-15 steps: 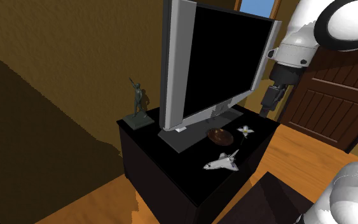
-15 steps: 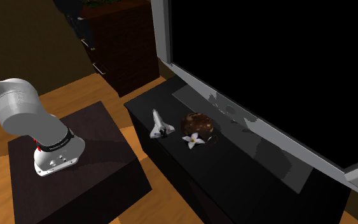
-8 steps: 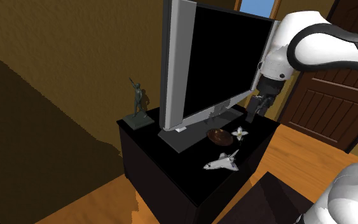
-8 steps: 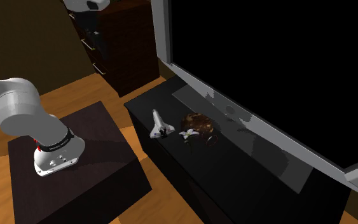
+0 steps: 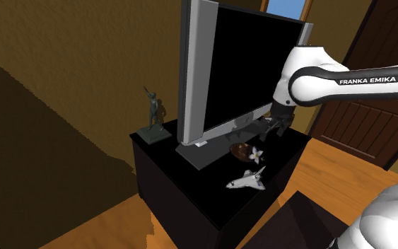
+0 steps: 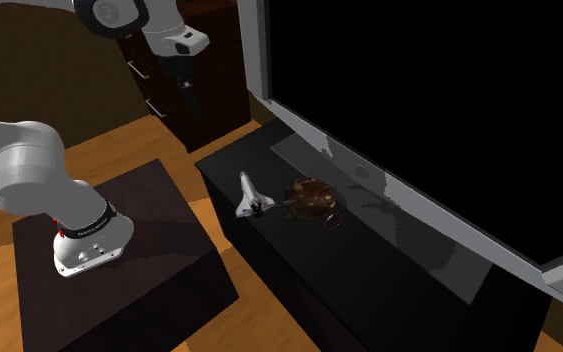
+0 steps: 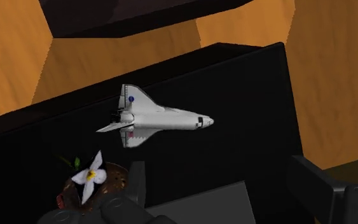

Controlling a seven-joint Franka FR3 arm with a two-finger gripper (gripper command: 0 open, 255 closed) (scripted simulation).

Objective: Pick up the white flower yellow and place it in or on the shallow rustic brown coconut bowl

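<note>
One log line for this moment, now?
gripper: open, empty | white flower: on brown bowl | toy space shuttle: beside bowl on black cabinet

Black cabinet (image 5: 184, 189) bears television (image 5: 240, 64), figurine (image 5: 153, 113), shuttle (image 5: 247, 180), bowl (image 5: 240, 150).

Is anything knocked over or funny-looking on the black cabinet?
Nothing is knocked over. The flower lies on the bowl's edge, the shuttle sits flat beside it, and the statue stands upright by the TV.

monitor (image 5: 240, 64) looming behind bowl (image 5: 240, 149), shuttle model (image 5: 247, 180) near
</note>
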